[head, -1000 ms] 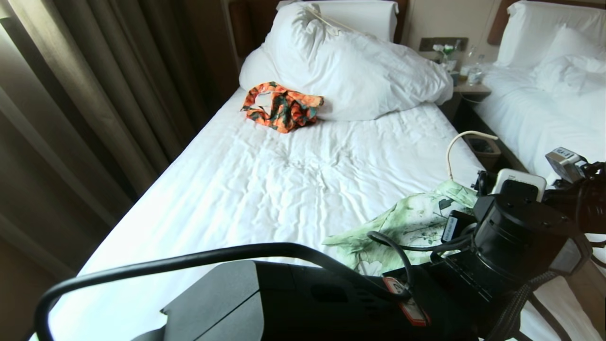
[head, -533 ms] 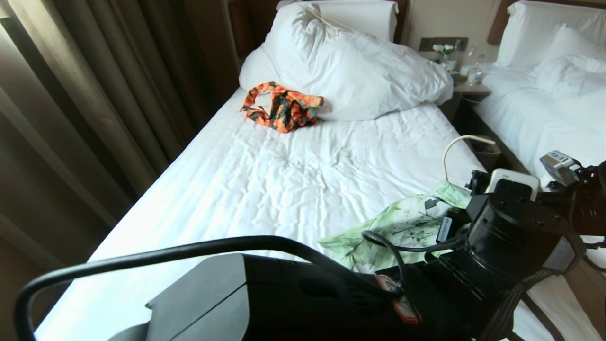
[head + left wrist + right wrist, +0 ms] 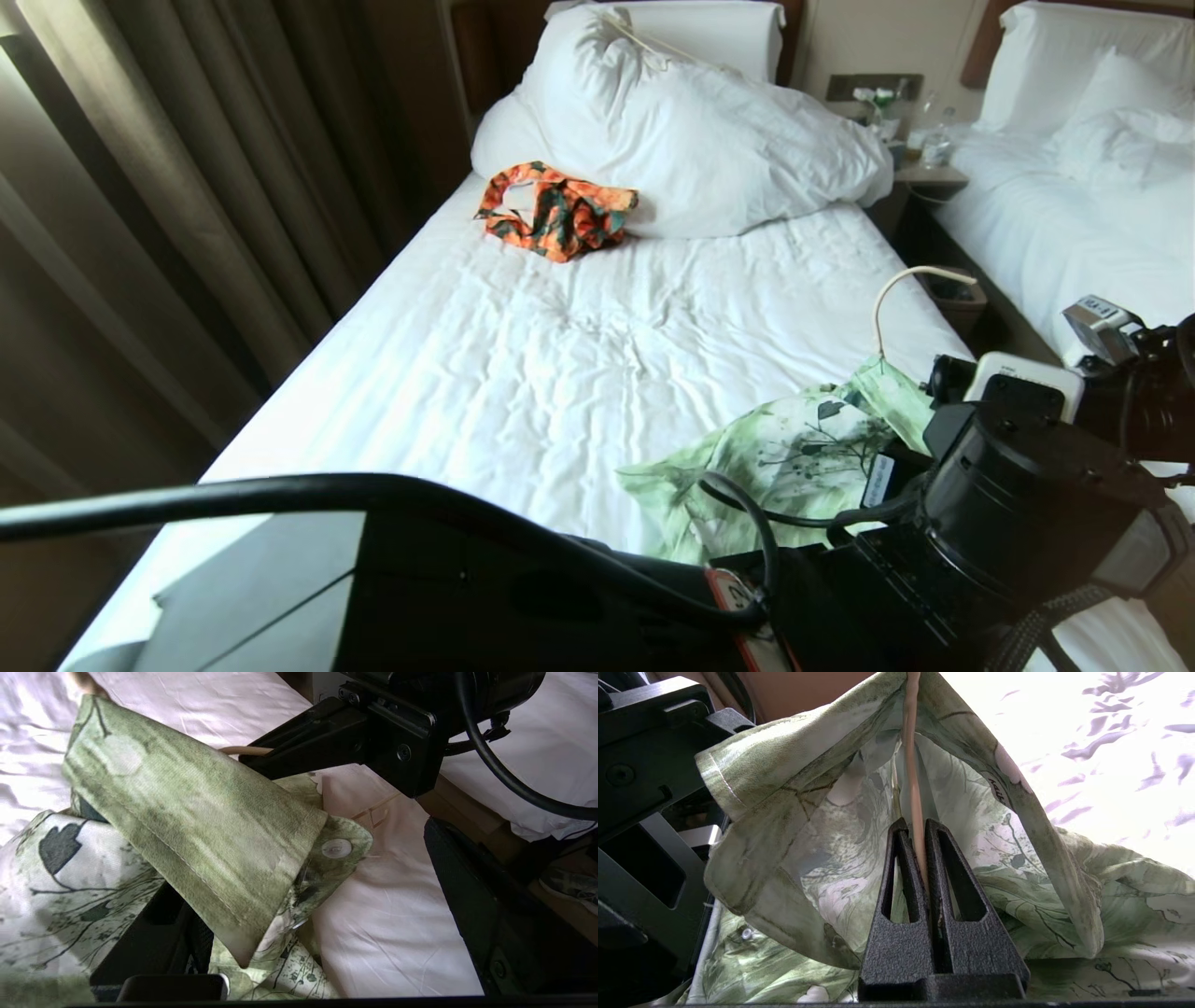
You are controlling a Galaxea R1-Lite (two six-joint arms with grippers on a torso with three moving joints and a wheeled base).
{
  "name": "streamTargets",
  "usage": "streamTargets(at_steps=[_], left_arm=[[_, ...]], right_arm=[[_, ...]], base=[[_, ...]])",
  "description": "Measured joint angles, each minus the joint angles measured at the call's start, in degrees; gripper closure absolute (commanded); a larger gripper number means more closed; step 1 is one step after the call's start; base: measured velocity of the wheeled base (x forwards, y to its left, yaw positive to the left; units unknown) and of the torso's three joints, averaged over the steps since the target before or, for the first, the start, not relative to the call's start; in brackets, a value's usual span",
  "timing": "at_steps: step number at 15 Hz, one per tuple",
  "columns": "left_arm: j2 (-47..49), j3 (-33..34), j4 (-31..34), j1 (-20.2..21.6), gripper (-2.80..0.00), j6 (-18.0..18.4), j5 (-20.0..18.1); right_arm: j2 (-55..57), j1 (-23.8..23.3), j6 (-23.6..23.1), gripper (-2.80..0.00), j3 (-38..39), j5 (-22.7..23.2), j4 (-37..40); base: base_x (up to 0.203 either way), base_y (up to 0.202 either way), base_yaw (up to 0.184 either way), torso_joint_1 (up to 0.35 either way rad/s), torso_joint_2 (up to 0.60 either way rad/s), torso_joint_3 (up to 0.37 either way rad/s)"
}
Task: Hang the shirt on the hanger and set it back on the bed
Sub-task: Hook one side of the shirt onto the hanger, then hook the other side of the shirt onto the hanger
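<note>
1. Looking first at your right gripper [image 3: 920, 830], you see the two black fingers clenched on the thin cream-coloured hanger [image 3: 913, 765], whose rod runs up from between them inside the collar of the green short-sleeved shirt with white flowers and dark leaves [image 3: 808, 858].
2. Your left gripper [image 3: 299, 877] stands released: one black finger [image 3: 159, 924] is under the shirt collar [image 3: 187, 812], the other finger is well apart on the far side, and the cloth is not pinched.
3. In the head view the shirt [image 3: 784, 457] lies on the large bed with a white sheet [image 3: 523, 373], near its right edge, and the curved hook of the hanger [image 3: 901, 285] rises above the collar.
4. Near the white duvet [image 3: 700, 131] you see an orange-and-dark-green patterned garment [image 3: 555, 210].
</note>
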Motion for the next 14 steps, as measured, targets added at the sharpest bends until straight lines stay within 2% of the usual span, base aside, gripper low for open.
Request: streamTargets(at_steps=[5, 8, 9, 14], left_arm=[[-2.3, 8.0, -0.2, -0.3, -2.8, -2.9, -0.1], [-3.6, 14.5, -3.6, -0.2, -2.8, -4.5, -0.1], [-4.1, 16.7, -4.7, 0.1, 0.0, -4.5, 0.0], [-9.5, 24.8, -7.3, 3.2, 0.0, -4.4, -0.7]], right_arm=[[0.1, -0.3, 0.1, 0.0, -0.9, 0.0, 0.1], [0.1, -0.3, 0.1, 0.0, -1.1, 0.0, 0.1], [0.1, -0.3, 0.1, 0.0, -1.2, 0.0, 0.1], [0.0, -0.2, 0.1, 0.0, -1.6, 0.0, 0.1]], base=[[0.0, 0.0, 0.0, 0.0, 0.0, 0.0], [0.0, 0.0, 0.0, 0.0, 0.0, 0.0], [0.0, 0.0, 0.0, 0.0, 0.0, 0.0], [0.0, 0.0, 0.0, 0.0, 0.0, 0.0]])
